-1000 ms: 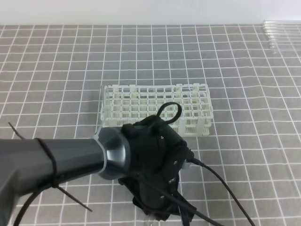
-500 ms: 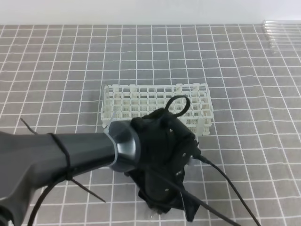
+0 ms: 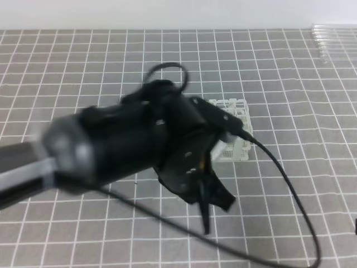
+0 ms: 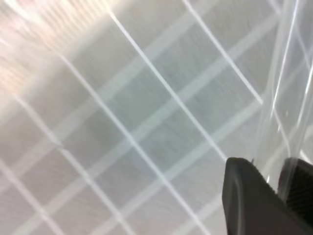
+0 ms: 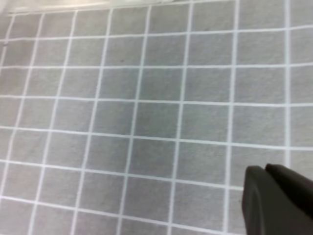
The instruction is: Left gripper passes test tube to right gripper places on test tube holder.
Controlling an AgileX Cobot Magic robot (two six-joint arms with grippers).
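Observation:
My left gripper [image 3: 205,219] hangs from the bulky black arm in mid-table, blurred by motion, its thin fingers pointing down in front of the white test tube holder [image 3: 233,129]. The arm hides most of the holder; only its right end shows. In the left wrist view the two dark fingers [image 4: 244,205] are shut on the clear test tube [image 4: 281,93], which runs up and away above the grid cloth. The tube cannot be made out in the high view. My right gripper [image 5: 274,196] barely shows at the right edge of the high view; in its wrist view it has its fingers together over bare cloth with nothing between them.
A grey cloth with a white grid [image 3: 290,100] covers the table. Several spare clear tubes [image 3: 330,39] lie at the far right corner. A black cable [image 3: 279,173] trails from the left arm toward the front right.
The left arm has risen from the front of the table and swung back over the holder, now blurred. Its jaws closed during this second.

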